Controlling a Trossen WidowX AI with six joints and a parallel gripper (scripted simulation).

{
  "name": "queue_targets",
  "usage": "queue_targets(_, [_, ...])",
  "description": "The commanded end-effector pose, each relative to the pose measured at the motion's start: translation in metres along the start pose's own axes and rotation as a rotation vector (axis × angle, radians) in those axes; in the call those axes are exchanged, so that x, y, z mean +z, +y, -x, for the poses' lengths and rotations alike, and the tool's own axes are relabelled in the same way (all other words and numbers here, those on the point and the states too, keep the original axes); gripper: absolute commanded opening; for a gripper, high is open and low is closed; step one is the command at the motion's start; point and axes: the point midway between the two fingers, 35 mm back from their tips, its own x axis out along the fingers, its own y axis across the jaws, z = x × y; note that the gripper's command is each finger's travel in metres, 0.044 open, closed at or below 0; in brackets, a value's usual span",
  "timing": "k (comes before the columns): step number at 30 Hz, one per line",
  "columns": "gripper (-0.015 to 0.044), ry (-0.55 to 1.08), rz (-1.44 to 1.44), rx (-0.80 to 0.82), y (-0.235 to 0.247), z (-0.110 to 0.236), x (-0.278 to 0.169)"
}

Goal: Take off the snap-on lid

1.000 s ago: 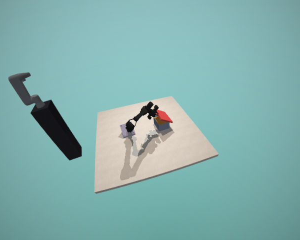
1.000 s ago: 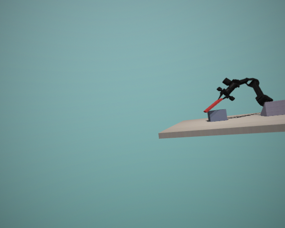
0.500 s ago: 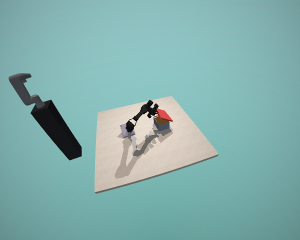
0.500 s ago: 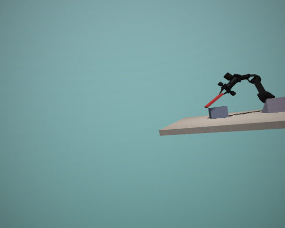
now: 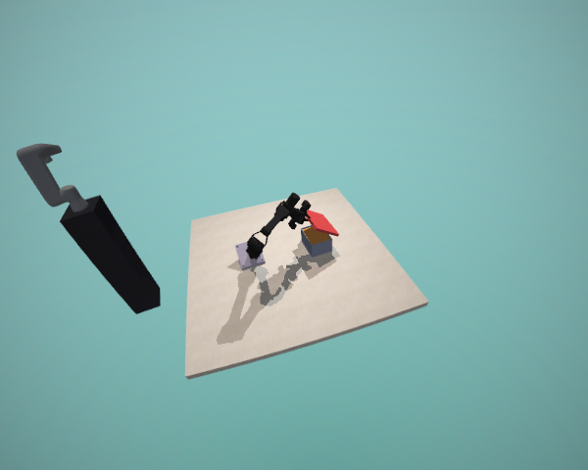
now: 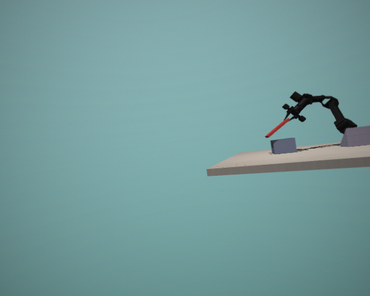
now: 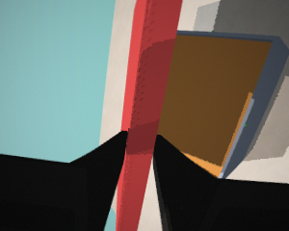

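Observation:
The red lid (image 5: 322, 222) (image 6: 277, 127) (image 7: 145, 96) hangs tilted in the air above the storage box, clear of its rim. My gripper (image 5: 307, 216) (image 6: 288, 118) (image 7: 140, 138) is shut on one edge of the lid. The lid slopes down away from the fingers. The grey-blue storage box (image 5: 318, 245) (image 6: 283, 145) (image 7: 275, 63) stands open on the table, and its orange inside (image 5: 316, 235) (image 7: 207, 96) shows. In the wrist view the lid appears edge-on between the two black fingers, with the open box to its right.
The arm's base sits on a grey mount (image 5: 247, 256) (image 6: 360, 135) left of the box. The beige table (image 5: 334, 313) (image 6: 274, 162) has its far edge close behind the box. A black post with a grey jointed arm stands off the table at the left.

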Motion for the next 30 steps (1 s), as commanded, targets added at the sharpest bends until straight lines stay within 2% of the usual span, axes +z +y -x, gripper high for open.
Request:
queue_targets(1, [0.0,-0.001,-0.005,0.006,-0.001,0.0,0.004])
queue_targets(30, [0.0,-0.003,-0.002,0.005,-0.006,0.004,0.062])
